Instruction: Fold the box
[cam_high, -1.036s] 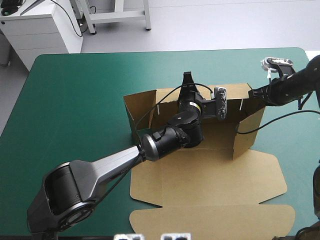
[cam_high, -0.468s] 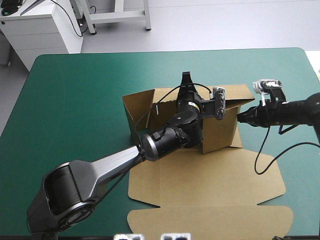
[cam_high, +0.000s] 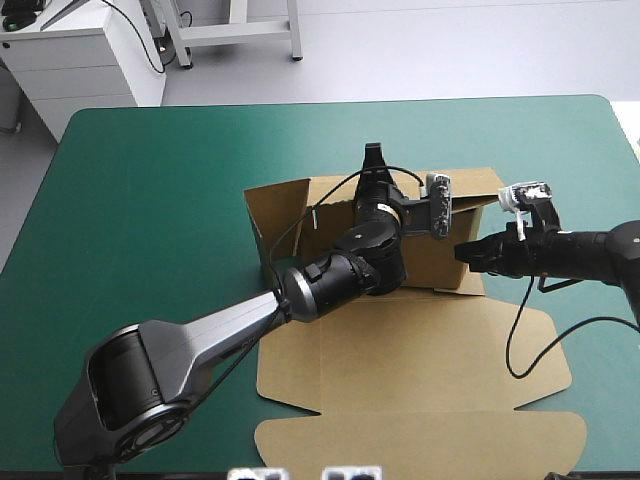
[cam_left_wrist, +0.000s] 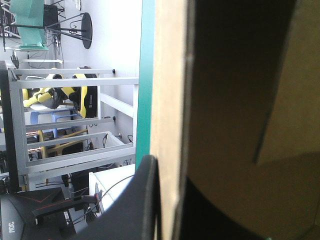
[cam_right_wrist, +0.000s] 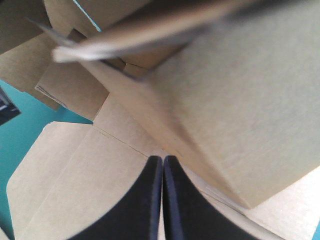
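The brown box (cam_high: 400, 380) lies mid-table with its back wall and left wall raised and its lid flat toward the near edge. My left gripper (cam_high: 373, 158) reaches over the back wall. In the left wrist view (cam_left_wrist: 172, 172) it is shut on that wall's upper edge (cam_left_wrist: 170, 100), one black finger on each side of the board. My right gripper (cam_high: 463, 250) comes in from the right, shut, its tip against the outside of the right wall (cam_high: 450, 265), which leans inward. In the right wrist view the joined fingers (cam_right_wrist: 163, 167) point at that wall (cam_right_wrist: 240, 110).
The lid's flaps (cam_high: 420, 440) reach close to the table's near edge. A white cabinet (cam_high: 80, 60) stands beyond the far left corner. Teal-green cover (cam_high: 150, 200) surrounds the box on the left and at the back.
My right gripper has moved left, and the right wall has swung from spread outward to folded in toward the box's middle. The left arm has stayed on the back wall.
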